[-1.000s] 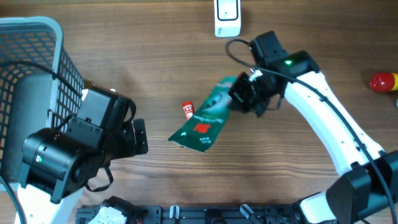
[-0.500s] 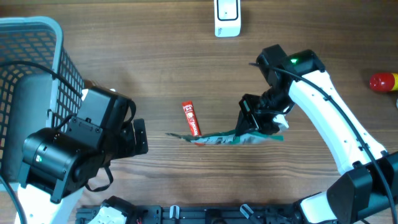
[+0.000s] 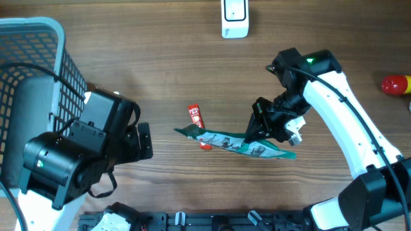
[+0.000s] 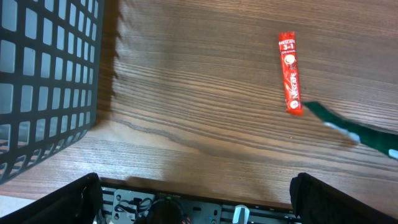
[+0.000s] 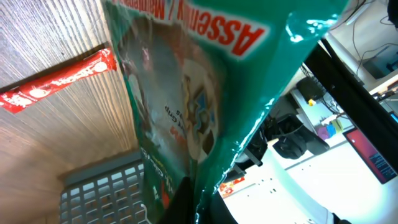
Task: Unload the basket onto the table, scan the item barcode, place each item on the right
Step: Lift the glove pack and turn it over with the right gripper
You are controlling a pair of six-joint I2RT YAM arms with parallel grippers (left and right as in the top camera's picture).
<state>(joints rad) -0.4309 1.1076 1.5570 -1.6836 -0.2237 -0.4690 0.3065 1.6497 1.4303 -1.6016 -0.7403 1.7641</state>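
Firmly gripped green pouch (image 3: 234, 142) lettered "Assem…" with right hand (image 3: 270, 125); held left hand (image 3: 144, 140) wide apart; read "Nescafé 3in1" on red sachet (image 4: 290, 73) lying on desk (image 3: 160, 64) by pouch's tip.

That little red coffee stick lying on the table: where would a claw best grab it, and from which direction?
Pinch the red stick across its narrow width, coming straight down from above, on the half clear of the green pouch. It lies flat on the table, long and thin, and the pouch hangs over its other end.
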